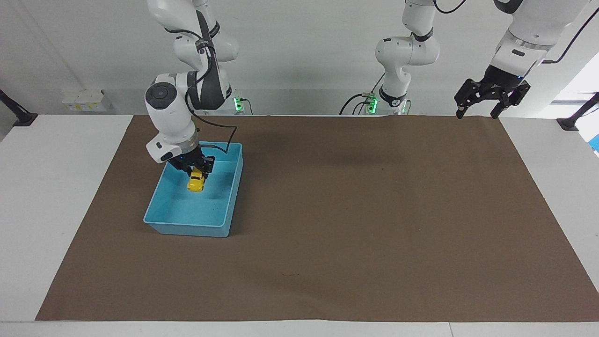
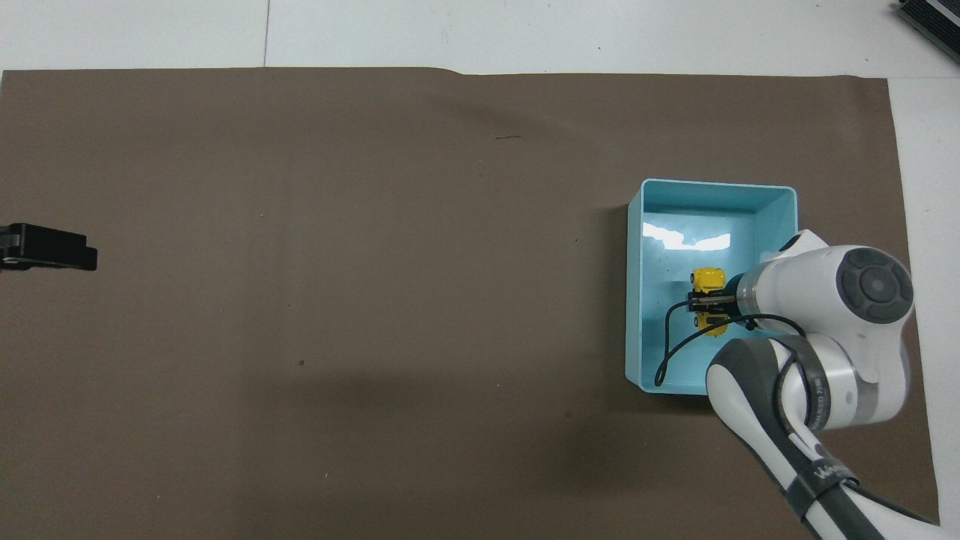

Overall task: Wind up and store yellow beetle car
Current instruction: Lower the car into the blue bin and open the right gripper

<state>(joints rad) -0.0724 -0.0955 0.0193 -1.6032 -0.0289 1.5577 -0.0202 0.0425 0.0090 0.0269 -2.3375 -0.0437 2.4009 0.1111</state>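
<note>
Right end effector [image 1: 197,169] is clamped on the car [image 1: 195,180], fingers pinching the yellow body from above, inside the blue bin [image 1: 161,220]; car hangs level over the bin floor, about mid-bin, slightly toward the end nearer the robots; can't tell whether its wheels touch the floor; overhead view shows the car [image 2: 709,280] poking out either side of the black fingers, with the right arm's wrist covering the bin's corner nearest the robots; black cable loops from the wrist down into the bin; bin sits on the brown mat [image 1: 355,210] at the right arm's end of the counter [image 1: 56,196]; left end effector [image 1: 476,110] waits raised over the mat's corner at the left arm's end, fingers spread apart, holding nothing; only its black tip [image 2: 49,247] shows overhead.
</note>
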